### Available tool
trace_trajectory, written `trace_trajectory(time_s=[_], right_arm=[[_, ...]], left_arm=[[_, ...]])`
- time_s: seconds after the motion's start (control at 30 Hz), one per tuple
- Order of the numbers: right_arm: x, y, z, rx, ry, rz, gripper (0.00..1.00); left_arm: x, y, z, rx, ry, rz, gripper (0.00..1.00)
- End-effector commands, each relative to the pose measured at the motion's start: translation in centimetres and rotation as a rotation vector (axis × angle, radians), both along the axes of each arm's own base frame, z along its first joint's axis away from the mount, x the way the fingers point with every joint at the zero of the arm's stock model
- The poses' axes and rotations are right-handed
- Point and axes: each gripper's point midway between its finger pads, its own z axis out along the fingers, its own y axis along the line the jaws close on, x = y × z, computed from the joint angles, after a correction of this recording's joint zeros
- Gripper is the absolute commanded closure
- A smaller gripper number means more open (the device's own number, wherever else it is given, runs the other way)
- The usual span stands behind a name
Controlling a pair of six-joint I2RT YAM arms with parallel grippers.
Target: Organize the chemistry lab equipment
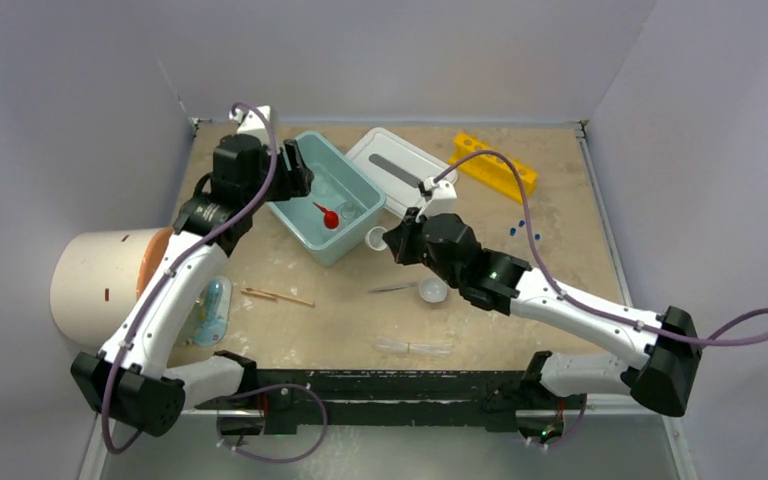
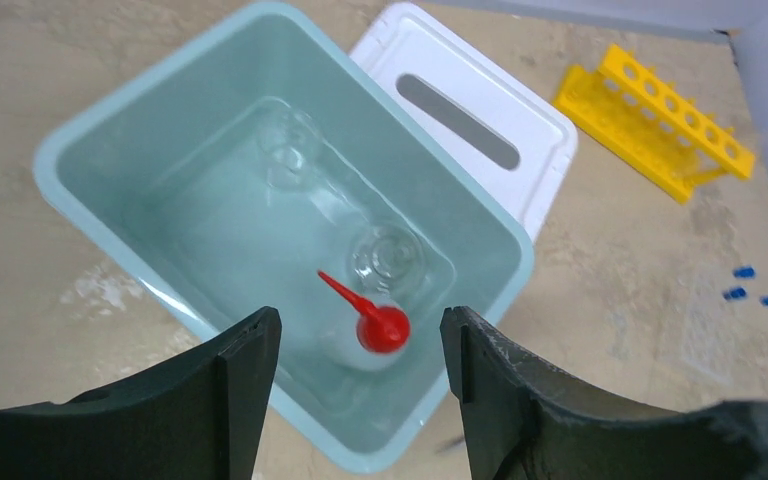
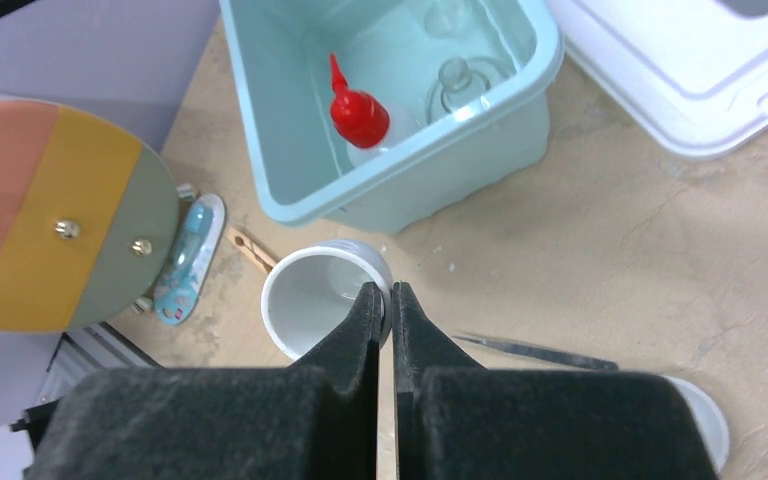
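1. The left pincer hangs over the teal tub with its jaws apart, nothing between them.
2. The squeeze bottle with the red nozzle lies inside the tub, next to a couple of clear glass pieces.
3. The right pincer is closed tight on the rim of a small white bowl, just beside the tub's near corner. The bowl is not touching the surface.
4. The tweezers and a second white bowl sit close together just under the right arm.
5. The wooden sticks lie left of the middle, and the clear tubes are near the front edge.
6. The white lid lies flat right behind the tub. The yellow rack is farther right, with the blue pieces scattered near it.
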Motion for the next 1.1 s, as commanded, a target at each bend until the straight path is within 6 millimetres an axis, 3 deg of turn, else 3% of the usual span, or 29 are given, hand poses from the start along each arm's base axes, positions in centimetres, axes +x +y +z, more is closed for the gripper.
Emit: trace_trajectory(time_s=[0.0, 0.2, 0.5, 0.7, 1.07], right_arm=[[0.2, -1.4, 5.7, 0.029, -0.108, -0.018, 1.0], [-1.2, -2.3, 7.9, 0.035, -0.125, 0.029, 1.0], [-3.4, -3.0, 8.0, 0.056, -0.106, 0.108, 1.0], [-4.4, -3.4, 7.4, 0.051, -0.085, 0.14, 1.0], [-5.1, -4.8, 7.6, 0.037, -0.084, 0.132, 1.0]], left_arm=[[3.4, 2.3, 2.4, 0.122, -0.073, 0.124, 0.38], [7.2, 4.4, 2.0, 0.288, -0.073, 0.181, 0.31], [12.6, 5.6, -2.4, 0.561, -0.003, 0.07, 0.27], [15.1, 5.8, -5.6, 0.583, 0.112, 0.008, 0.26], [18.4, 8.5, -9.5, 0.599, 0.214, 0.012, 0.26]])
